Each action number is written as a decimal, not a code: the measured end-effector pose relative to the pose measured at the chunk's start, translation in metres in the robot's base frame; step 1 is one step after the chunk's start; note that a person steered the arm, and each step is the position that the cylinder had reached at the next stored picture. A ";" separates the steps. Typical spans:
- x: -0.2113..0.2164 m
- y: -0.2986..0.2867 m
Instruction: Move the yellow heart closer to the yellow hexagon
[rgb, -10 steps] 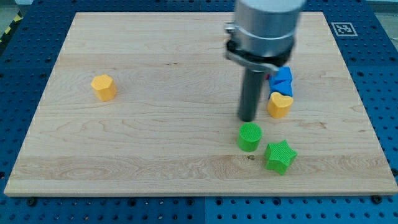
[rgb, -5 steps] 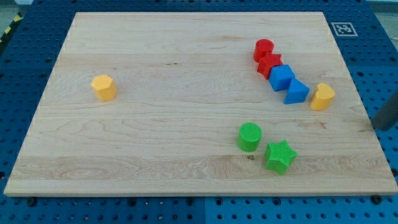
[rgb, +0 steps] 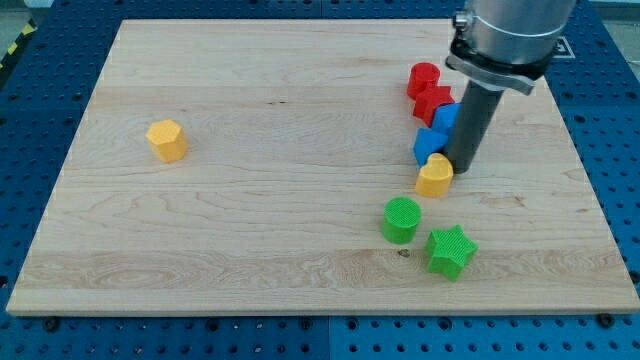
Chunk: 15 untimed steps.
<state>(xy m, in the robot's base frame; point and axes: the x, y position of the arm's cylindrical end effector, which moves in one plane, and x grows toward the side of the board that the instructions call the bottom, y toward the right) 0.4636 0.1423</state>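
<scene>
The yellow heart (rgb: 434, 176) lies right of the board's middle, just above the green cylinder (rgb: 402, 219). The yellow hexagon (rgb: 166, 139) sits far off at the view's left. My tip (rgb: 462, 167) stands right beside the heart, on its right and slightly above it, touching or almost touching it. The rod hides part of the blue blocks behind it.
A blue triangle (rgb: 428, 144) touches the heart from above, with a blue cube (rgb: 447, 117) partly hidden behind the rod. A red cylinder (rgb: 423, 78) and a second red block (rgb: 433, 102) sit above them. A green star (rgb: 450, 250) lies lower right of the green cylinder.
The heart has slid left and down from beside the blue triangle's right side. The blue triangle has shifted left too. My tip has come in from the board's right edge to the heart's right side.
</scene>
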 end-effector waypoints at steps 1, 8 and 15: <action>0.000 0.007; 0.005 -0.089; -0.051 -0.146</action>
<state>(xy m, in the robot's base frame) 0.4130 -0.0040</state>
